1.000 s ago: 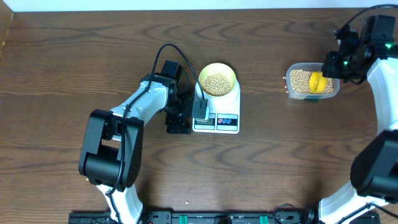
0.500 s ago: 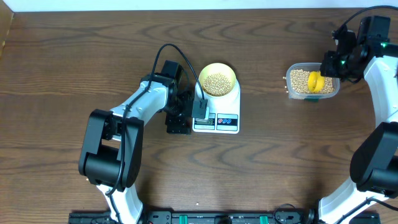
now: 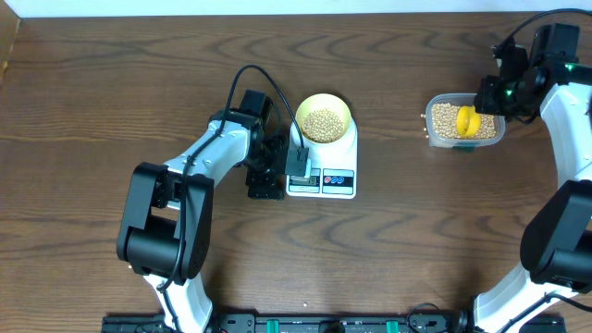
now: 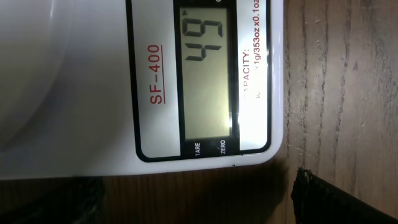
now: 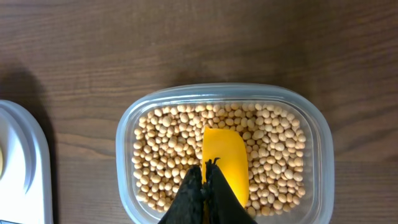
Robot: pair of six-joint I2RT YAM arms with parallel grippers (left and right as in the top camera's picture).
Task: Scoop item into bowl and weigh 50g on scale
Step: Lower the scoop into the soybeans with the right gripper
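Right gripper (image 5: 206,171): fingers pressed together, holding the yellow scoop (image 5: 225,152).
Scoop: held over the beans (image 5: 161,155) in the clear tub (image 5: 224,88), at the table's far right.
Left gripper (image 3: 280,176): spread wide, low at the display end of the scale (image 3: 326,148).
Bowl (image 3: 323,100): on the scale, holding beans.
Surface: dark wood-grain table (image 3: 92,92).
Left wrist view only: display (image 4: 208,74) reads 49.
Arms: left bent at the elbow, reaching inward; right stretched to the tub.
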